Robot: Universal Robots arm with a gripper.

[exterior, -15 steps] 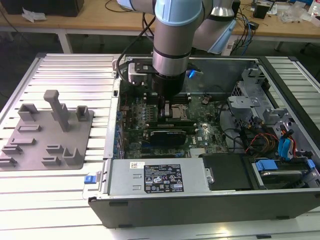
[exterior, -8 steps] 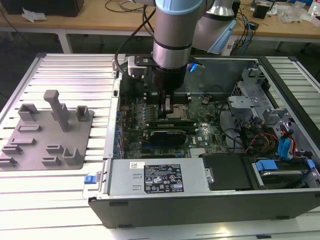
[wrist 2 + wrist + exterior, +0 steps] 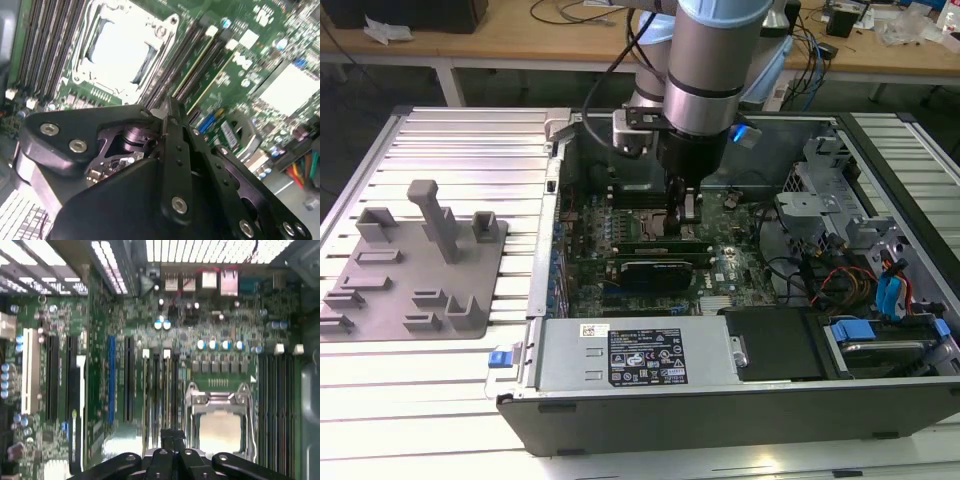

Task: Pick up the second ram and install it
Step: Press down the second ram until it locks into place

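The second ram point(image 3: 655, 243), a thin green stick, stands on edge in a slot of the motherboard point(image 3: 735, 270) inside the open computer case. My gripper point(image 3: 685, 222) hangs straight above it, reaching down into the case. In both wrist views the two black fingers are pressed together, so the gripper point(image 3: 167, 105) is shut. Its tips point(image 3: 172, 432) sit over the row of long memory slots beside the processor socket point(image 3: 217, 425). I cannot tell whether the stick is pinched between the tips.
A grey plastic holder plate point(image 3: 420, 270) with upright blocks lies on the ribbed table at the exterior view's left. The power supply box point(image 3: 630, 350) lines the case's near side. Drive cages and cables point(image 3: 860, 250) fill the case's right part.
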